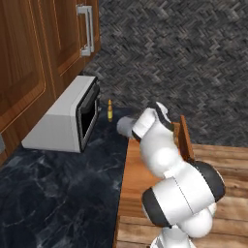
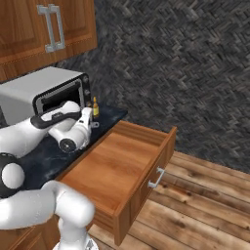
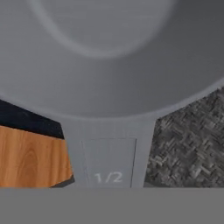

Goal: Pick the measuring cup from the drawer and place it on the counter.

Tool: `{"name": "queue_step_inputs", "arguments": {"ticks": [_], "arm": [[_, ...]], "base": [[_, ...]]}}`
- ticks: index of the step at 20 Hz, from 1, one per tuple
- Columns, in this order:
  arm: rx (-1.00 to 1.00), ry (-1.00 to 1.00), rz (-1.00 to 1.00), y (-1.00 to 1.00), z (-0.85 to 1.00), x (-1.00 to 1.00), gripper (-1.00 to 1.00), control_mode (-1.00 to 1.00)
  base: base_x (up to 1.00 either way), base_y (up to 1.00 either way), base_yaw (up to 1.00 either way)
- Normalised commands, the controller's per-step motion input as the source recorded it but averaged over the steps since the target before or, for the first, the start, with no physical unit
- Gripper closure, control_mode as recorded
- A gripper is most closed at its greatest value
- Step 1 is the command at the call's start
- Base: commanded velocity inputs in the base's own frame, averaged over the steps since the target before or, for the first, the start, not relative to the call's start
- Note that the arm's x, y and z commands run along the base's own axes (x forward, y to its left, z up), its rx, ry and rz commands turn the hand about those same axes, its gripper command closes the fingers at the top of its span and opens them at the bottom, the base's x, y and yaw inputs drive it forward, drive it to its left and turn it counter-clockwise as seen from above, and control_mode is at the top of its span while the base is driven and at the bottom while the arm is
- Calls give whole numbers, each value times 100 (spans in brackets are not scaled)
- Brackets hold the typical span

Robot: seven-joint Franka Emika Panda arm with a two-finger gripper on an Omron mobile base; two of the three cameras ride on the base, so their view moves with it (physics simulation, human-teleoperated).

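While level, pincer (image 2: pixel 93 124) seemingly gripping measuring cup (image 3: pixel 109 65)

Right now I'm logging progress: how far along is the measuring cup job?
Done: the drawer stands open with a bare bottom, so the cup is out. In hand: the measuring cup sits right against the hand camera, its handle marked 1/2, while the arm reaches over the counter near the microwave. Left: setting it down on the counter and letting go.

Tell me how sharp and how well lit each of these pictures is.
Left base view: evenly lit, soft, with the microwave casting little shadow. Right base view: the same flat light, the drawer evenly bright. Hand view: the measuring cup looms huge and smooth, its "1/2" mark faint.
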Motion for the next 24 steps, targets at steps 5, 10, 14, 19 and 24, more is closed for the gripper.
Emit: {"name": "queue_step_inputs", "arguments": {"ticks": [5, 10, 14, 19, 24], "arm": [[-74, 20, 29, 100, 47, -56, 100, -100], [-59, 48, 43, 85, 44, -44, 100, -100], [-46, 66, 40, 93, 21, -6, 100, -100], [-39, 72, 27, 91, -4, 6, 100, -100], [-20, 47, 16, 21, -44, -26, 100, -100]], "base": [[0, 0, 0], [0, 0, 0], [0, 0, 0], [0, 0, 0], [0, 0, 0]]}}
